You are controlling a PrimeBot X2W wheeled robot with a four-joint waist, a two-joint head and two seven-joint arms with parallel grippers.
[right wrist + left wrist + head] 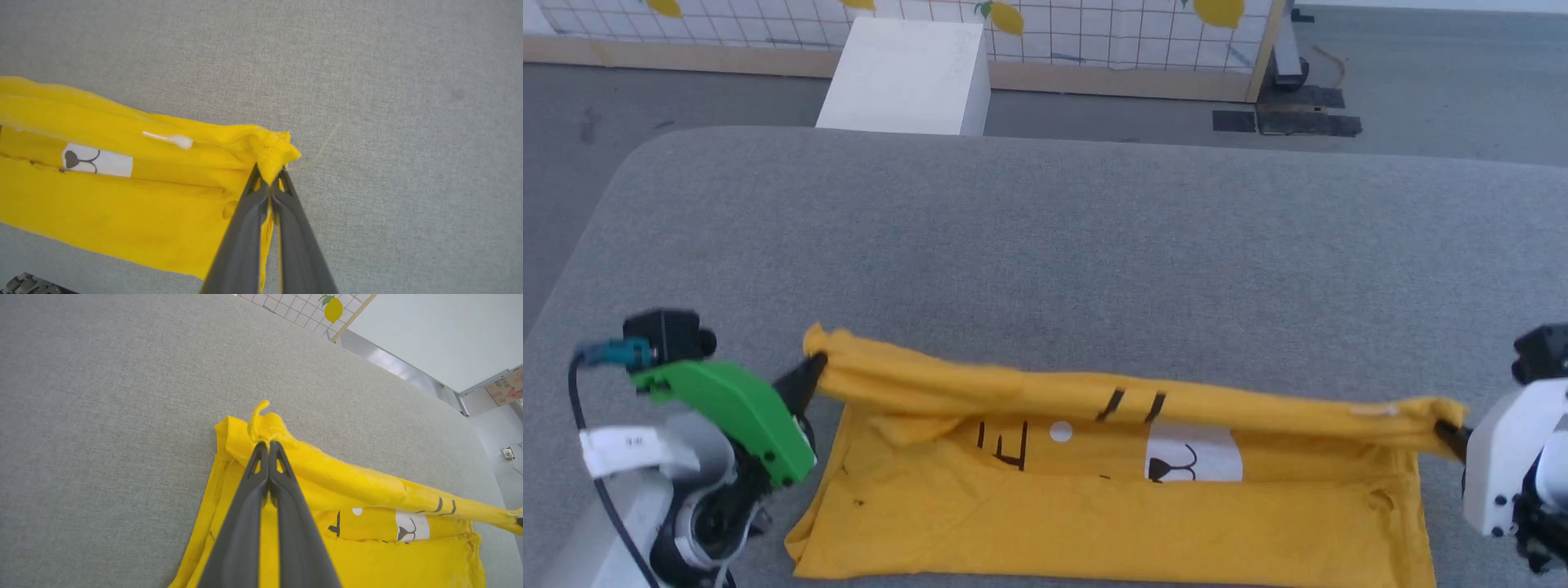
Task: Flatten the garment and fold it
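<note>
Nearest me, the mustard-yellow cotton T-shirt (1111, 506) lies along the near edge of the grey fabric-covered table (1045, 245), spread wide from left to right. Its lower layer rests flat and a little wrinkled. Its far edge is raised into a taut, rolled ridge strung between my two grippers. Below that ridge I can see part of the print: a white patch with a small black nose and mouth, a white dot and black stripes.

My left arm comes in at the lower left, its green-covered wrist (735, 408) angled up and to the right. The left gripper (269, 444) is pinched fully together on the shirt's bunched far-left corner, with a tuft of fabric poking past the tips. My right arm's white housing (1503, 465) enters at the right edge, fingers pointing left. The right gripper (269, 179) is clamped just as tight on the far-right corner, with yellow cloth squeezed between its fingers.

Past the table's far edge a white box (907, 77) stands on the grey floor (1421, 82), in front of a grid-patterned panel printed with lemons (1094, 33).
</note>
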